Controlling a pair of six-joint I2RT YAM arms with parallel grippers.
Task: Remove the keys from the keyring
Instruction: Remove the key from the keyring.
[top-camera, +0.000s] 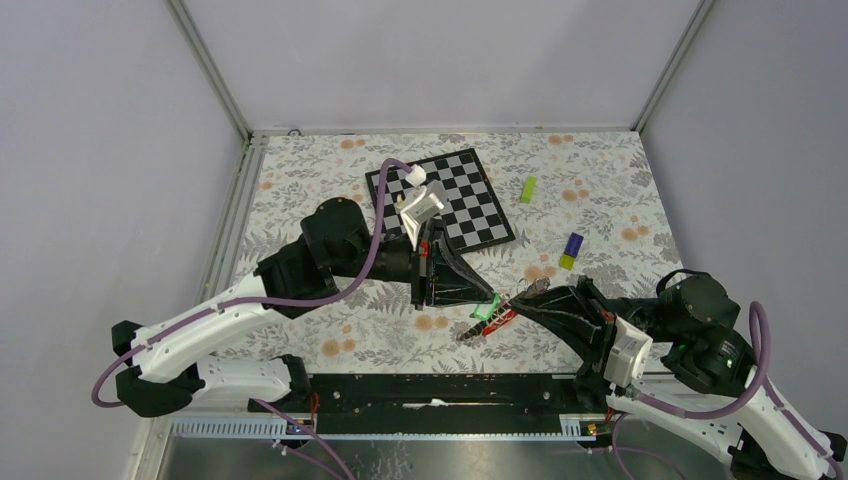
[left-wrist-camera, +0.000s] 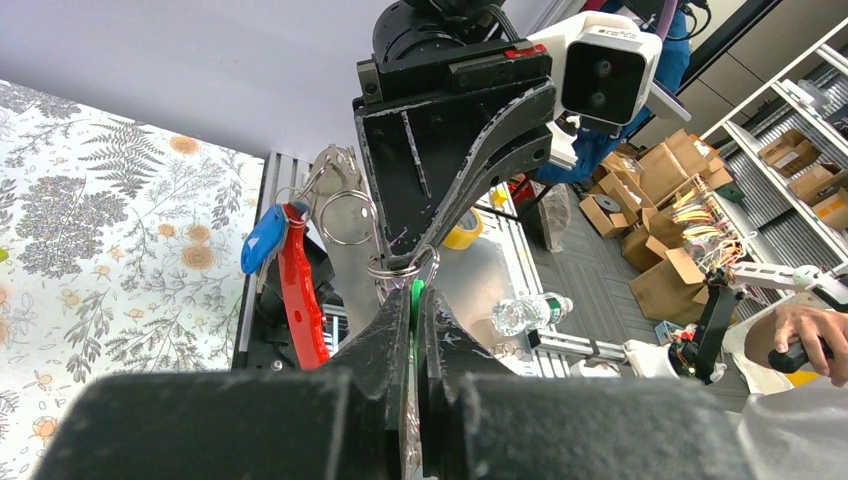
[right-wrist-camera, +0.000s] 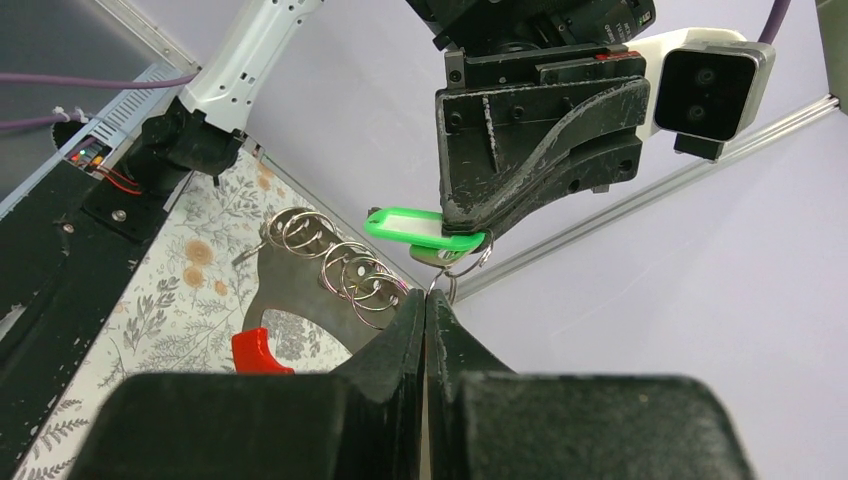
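Note:
My two grippers meet tip to tip over the floral table, just in front of the arm bases. The left gripper (top-camera: 486, 299) (left-wrist-camera: 416, 296) is shut on the green-headed key (left-wrist-camera: 415, 302) (right-wrist-camera: 415, 226) (top-camera: 489, 309). Facing it, the right gripper (top-camera: 513, 300) (right-wrist-camera: 427, 297) is shut on the thin silvery keyring (right-wrist-camera: 452, 277) (left-wrist-camera: 397, 268) that hangs from that green key. A chain of further rings (right-wrist-camera: 342, 268) (left-wrist-camera: 346, 216) trails off to the side. A blue-headed key (left-wrist-camera: 264, 238) and the red strap (left-wrist-camera: 301, 292) (top-camera: 497, 322) dangle from the chain.
A chessboard (top-camera: 470, 200) lies behind the left arm. A lime-green block (top-camera: 528, 188) and a purple-and-yellow block (top-camera: 572, 250) lie on the table at the right. A black rail (top-camera: 440, 390) runs along the near edge, between the arm bases.

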